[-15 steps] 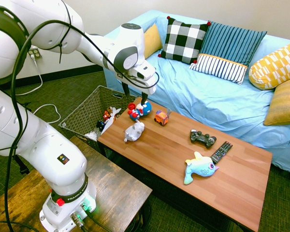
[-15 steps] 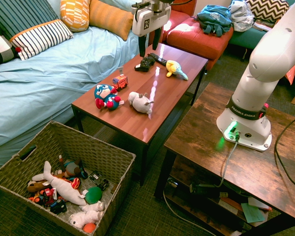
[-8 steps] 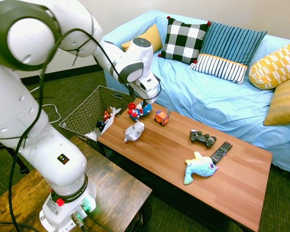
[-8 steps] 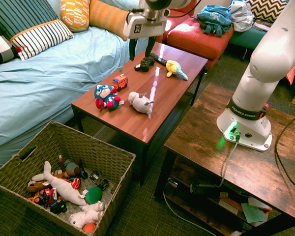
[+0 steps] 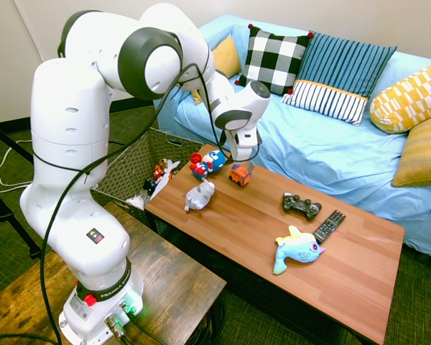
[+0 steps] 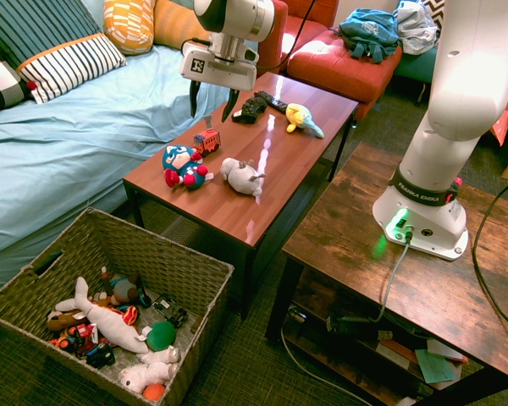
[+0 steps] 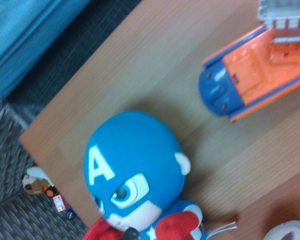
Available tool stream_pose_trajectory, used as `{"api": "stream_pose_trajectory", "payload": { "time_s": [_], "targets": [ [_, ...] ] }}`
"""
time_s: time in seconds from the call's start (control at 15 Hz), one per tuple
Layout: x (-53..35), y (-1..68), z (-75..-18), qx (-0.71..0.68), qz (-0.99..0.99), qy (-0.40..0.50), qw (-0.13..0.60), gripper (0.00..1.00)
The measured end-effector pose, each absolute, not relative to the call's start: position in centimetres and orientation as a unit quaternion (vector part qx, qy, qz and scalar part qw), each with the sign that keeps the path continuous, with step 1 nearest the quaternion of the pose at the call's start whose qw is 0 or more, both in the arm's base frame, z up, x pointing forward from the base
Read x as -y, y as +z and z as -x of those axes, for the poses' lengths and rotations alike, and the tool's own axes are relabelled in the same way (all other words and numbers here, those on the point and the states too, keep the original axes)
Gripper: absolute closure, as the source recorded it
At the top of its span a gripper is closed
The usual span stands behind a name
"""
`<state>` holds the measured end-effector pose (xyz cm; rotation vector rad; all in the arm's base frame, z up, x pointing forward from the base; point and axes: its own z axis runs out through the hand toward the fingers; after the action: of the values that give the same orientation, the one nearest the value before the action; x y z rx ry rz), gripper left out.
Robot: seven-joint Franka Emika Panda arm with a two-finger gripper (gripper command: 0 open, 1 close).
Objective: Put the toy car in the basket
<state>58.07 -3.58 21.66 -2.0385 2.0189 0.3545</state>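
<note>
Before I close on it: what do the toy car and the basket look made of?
The toy car looks like hard moulded plastic: smooth orange and blue panels with a slight sheen and crisp edges. The basket looks woven, like wicker or seagrass over a frame: a tan-grey plaited texture in the second exterior view, though it reads darker and mesh-like in the first.

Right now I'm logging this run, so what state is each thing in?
gripper: open, empty, above the toy car
toy car: upright on the table, untouched
basket: on the floor, toys inside, car not in
red-and-blue plush: lying on the table
grey-white plush: lying on the table
</note>
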Motion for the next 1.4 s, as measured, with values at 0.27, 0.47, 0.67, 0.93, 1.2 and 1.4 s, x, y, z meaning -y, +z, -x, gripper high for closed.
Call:
{"api": "stream_pose_trajectory", "payload": {
  "time_s": [0.27,0.47,0.67,0.93,1.2,1.4],
  "targets": [
    [4.6,17.2,-61.0,-0.732,0.662,0.129,0.095,0.00],
    [5.6,14.1,-62.7,-0.748,0.647,0.125,0.082,0.00],
    [6.1,12.4,-63.9,-0.756,0.639,0.120,0.079,0.00],
    [5.2,11.2,-64.7,-0.757,0.640,0.115,0.063,1.00],
    [5.5,10.8,-64.7,-0.760,0.638,0.112,0.060,1.00],
    [5.4,10.4,-64.6,-0.759,0.639,0.111,0.056,1.00]
  ]
}}
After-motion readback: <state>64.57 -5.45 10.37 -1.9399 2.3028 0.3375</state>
